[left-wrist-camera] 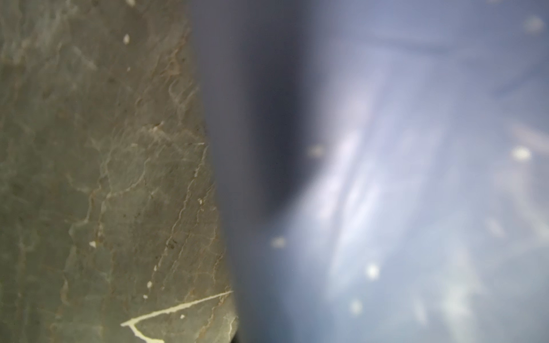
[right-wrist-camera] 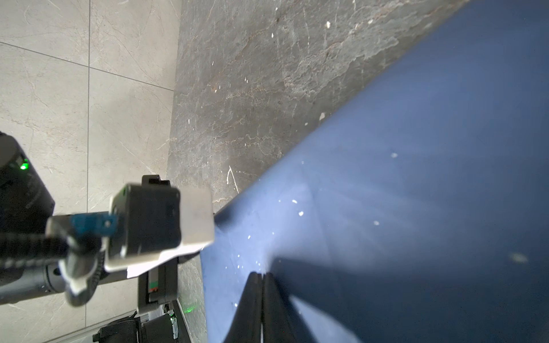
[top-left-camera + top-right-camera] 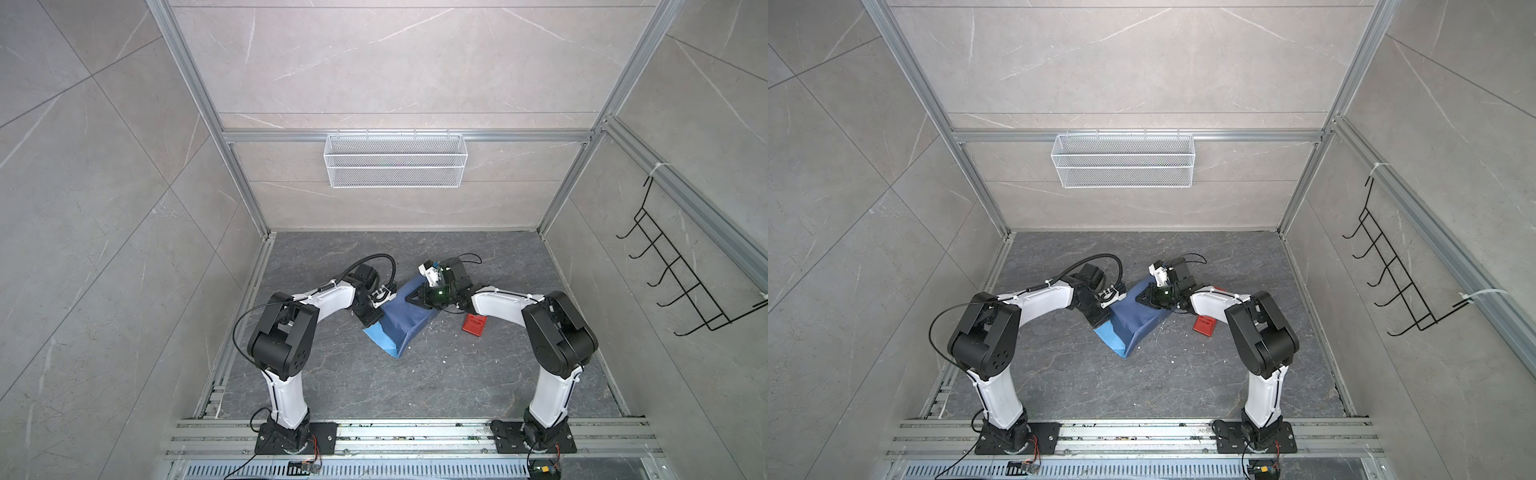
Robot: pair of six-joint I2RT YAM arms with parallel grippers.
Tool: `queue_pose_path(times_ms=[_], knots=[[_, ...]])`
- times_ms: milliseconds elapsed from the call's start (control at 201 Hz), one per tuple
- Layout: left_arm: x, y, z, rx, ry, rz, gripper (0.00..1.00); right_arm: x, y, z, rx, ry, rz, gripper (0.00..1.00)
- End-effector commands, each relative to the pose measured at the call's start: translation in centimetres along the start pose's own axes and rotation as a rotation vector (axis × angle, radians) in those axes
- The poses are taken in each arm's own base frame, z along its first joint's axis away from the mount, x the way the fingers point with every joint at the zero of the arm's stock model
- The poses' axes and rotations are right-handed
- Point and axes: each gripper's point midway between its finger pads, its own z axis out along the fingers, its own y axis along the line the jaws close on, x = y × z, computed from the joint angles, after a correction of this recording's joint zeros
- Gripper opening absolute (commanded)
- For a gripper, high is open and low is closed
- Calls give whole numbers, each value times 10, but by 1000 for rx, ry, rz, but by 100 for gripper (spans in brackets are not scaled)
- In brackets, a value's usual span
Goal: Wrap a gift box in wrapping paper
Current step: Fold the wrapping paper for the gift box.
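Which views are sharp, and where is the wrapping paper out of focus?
Left wrist view: the wrapping paper is heavily blurred, the table beside it sharper. Right wrist view: paper mostly sharp, with a dark shadow beside the right hand. Both top views: sharp, evenly lit.

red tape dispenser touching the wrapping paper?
Apart: both top views show bare table between the red tape dispenser and the wrapping paper.
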Motion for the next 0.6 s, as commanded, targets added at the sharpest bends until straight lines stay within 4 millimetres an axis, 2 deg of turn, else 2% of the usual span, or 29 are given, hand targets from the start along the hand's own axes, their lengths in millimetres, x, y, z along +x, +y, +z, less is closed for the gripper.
queue_pose_path(times_ms=[0, 194, 274, 314, 488, 598], knots=[[-14, -1, -19, -28, -71, 8, 32, 49, -49, 1, 176, 136, 94, 9], [-29, -3, -36, -15, -109, 20, 40, 48, -45, 5, 154, 135, 105, 9], [-31, 2, -27, -20, -102, -1, 49, 48, -47, 5, 169, 135, 97, 9], [-29, 6, -19, -31, -78, -5, 51, 48, -47, 5, 169, 135, 103, 9], [-23, 6, -5, -23, -70, -39, 45, 44, -40, 5, 155, 132, 90, 9], [-21, 8, 2, -24, -51, -60, 34, 46, -42, 7, 155, 133, 107, 9]])
